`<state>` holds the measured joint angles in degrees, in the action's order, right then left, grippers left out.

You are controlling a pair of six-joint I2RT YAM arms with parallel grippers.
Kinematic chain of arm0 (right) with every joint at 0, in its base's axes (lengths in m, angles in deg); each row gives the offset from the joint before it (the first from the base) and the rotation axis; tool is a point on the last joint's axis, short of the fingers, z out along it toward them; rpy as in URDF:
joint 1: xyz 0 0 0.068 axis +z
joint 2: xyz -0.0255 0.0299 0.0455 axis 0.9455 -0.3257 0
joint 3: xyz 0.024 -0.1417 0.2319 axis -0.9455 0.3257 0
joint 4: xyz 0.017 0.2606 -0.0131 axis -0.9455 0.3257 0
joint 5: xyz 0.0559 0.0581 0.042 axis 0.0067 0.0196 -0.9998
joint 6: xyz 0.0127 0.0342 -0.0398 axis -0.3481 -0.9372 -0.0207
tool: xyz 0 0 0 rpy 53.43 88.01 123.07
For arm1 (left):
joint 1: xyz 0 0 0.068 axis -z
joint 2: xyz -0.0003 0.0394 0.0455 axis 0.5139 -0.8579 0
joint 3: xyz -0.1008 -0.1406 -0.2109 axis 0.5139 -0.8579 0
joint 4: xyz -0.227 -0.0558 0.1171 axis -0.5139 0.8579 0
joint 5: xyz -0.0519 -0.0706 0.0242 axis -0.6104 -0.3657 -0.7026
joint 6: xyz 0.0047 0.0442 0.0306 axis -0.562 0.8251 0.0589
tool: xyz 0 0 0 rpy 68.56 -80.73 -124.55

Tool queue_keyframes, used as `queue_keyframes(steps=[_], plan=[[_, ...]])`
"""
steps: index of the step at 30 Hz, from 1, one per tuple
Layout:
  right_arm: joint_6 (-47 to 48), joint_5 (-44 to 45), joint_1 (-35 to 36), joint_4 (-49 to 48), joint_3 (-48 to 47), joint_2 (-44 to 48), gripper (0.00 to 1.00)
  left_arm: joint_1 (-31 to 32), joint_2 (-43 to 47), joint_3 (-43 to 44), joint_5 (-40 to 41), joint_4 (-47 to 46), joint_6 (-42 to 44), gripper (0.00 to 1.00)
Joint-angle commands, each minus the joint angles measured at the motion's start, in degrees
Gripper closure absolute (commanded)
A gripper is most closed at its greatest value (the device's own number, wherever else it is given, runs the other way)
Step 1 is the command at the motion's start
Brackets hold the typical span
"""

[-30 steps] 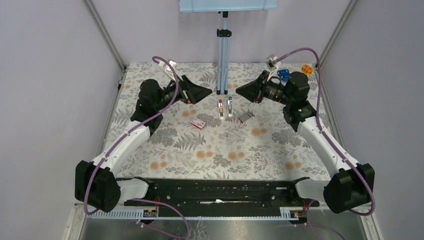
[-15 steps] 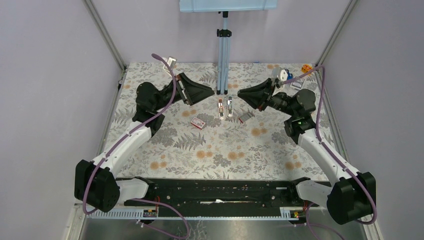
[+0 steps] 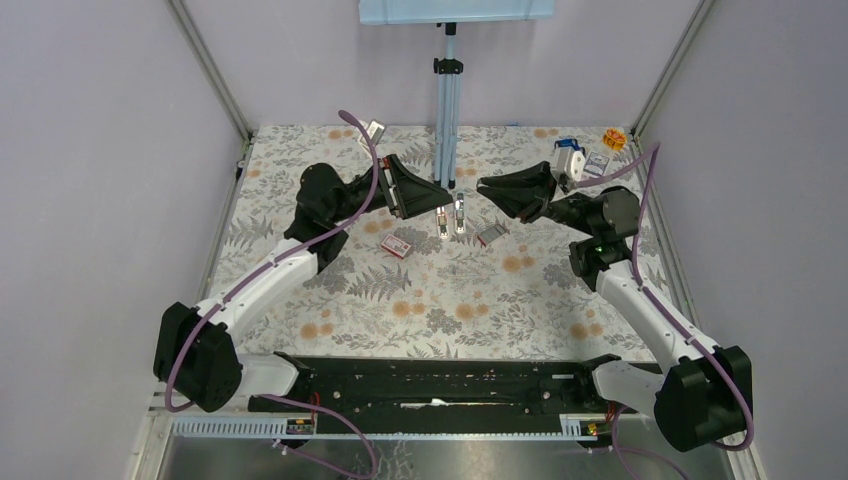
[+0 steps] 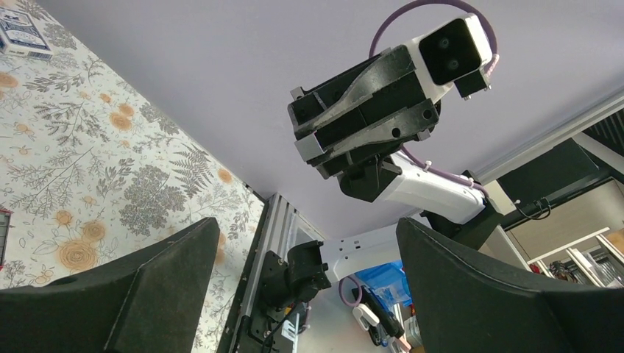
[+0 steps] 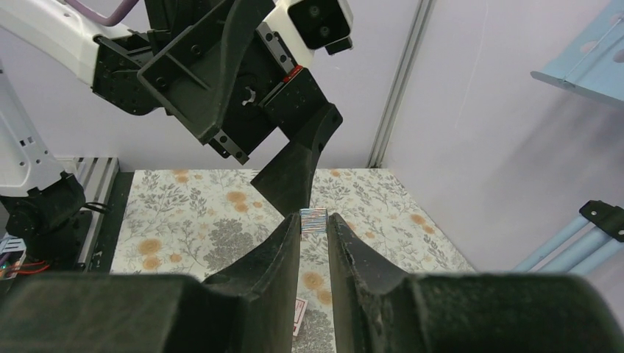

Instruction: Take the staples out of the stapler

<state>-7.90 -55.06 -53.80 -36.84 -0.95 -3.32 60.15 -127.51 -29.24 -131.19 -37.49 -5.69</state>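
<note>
Right wrist view: right pincer [image 5: 314, 228] grasps a staple strip [image 5: 314, 218] only at its tips, so it may slip; left pincer [image 3: 435, 195], at twelve o'clock, released.

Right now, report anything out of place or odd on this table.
Only one thing: a short staple strip sits pinched at the very tips of the right gripper, in mid-air, a shallow grip. The opened stapler lies flat on the table; nothing looks spilled.
</note>
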Motion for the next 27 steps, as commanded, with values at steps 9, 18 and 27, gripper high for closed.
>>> queue_keyframes(steps=[9,18,27], plan=[[-0.36,-7.2,0.04,-8.12,0.93,1.17,0.72,1.57,-1.55,3.21,-0.05,-4.32,-0.12,0.11],[-3.72,-10.7,0.03,-11.88,0.84,0.97,0.72,3.74,-2.91,3.64,1.03,-7.88,-1.71,0.16],[-3.58,-11.79,0.04,-12.61,1.37,0.64,0.72,5.57,-4.57,3.01,3.3,-15.55,-6.16,0.23]])
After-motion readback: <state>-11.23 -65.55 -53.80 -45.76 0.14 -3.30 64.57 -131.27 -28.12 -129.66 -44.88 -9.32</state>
